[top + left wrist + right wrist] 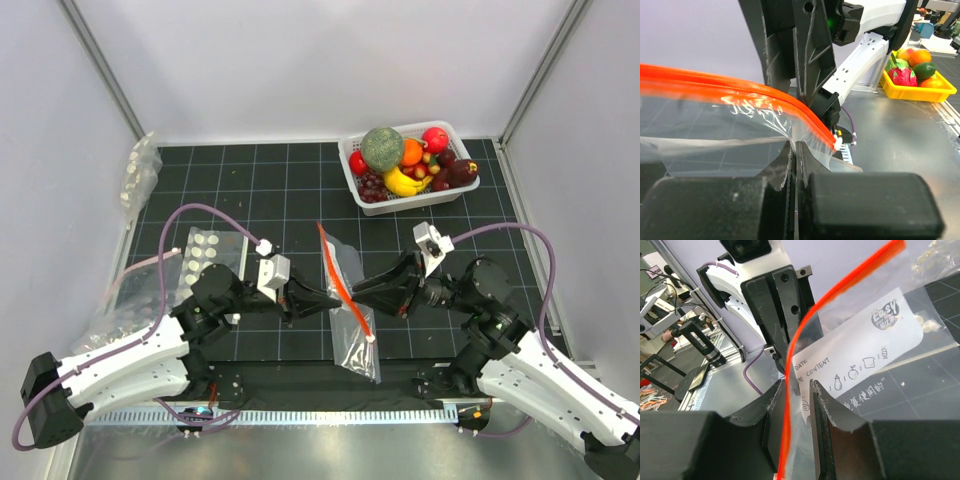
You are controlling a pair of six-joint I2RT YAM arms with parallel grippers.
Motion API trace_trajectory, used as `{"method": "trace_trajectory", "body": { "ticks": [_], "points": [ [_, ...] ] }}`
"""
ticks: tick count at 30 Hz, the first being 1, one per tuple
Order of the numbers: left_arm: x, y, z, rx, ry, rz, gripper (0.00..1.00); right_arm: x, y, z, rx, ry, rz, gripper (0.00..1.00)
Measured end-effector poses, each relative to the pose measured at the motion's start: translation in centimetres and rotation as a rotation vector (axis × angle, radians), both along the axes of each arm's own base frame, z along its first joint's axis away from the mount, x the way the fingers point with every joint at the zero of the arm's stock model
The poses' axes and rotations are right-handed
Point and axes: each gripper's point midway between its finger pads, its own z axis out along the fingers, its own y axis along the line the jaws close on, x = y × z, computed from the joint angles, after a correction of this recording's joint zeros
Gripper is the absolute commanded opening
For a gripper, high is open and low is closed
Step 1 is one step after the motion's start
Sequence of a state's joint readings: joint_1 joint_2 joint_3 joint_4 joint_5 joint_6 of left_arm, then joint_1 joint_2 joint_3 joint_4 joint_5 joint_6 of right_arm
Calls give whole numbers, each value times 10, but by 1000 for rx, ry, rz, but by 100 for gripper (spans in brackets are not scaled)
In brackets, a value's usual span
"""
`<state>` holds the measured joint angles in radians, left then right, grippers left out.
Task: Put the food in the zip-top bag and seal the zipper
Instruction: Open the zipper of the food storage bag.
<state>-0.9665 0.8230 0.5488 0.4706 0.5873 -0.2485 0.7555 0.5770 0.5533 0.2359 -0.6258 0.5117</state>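
The zip-top bag hangs between my two grippers over the middle of the mat, empty. Its red-orange zipper runs diagonally. My left gripper is shut on the clear film just below the zipper, as the left wrist view shows. My right gripper faces it from the right. In the right wrist view its jaws stand apart, with the zipper between them, close to the left finger and clear of the right one. The food, red balls and an orange ball, lies in the white basket.
The basket at the back right also holds a green melon-like ball, a banana and dark fruits. Clear bags of white discs lie on the left side of the mat. White walls close in both sides.
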Motion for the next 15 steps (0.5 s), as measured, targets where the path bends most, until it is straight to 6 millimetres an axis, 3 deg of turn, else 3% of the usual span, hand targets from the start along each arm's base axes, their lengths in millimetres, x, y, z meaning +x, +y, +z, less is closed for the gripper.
{"method": "trace_trajectory", "body": {
  "ticks": [15],
  "points": [
    [0,0,-2,5,3,-1,0,-1,0,1,4,-5,5,24]
  ]
}}
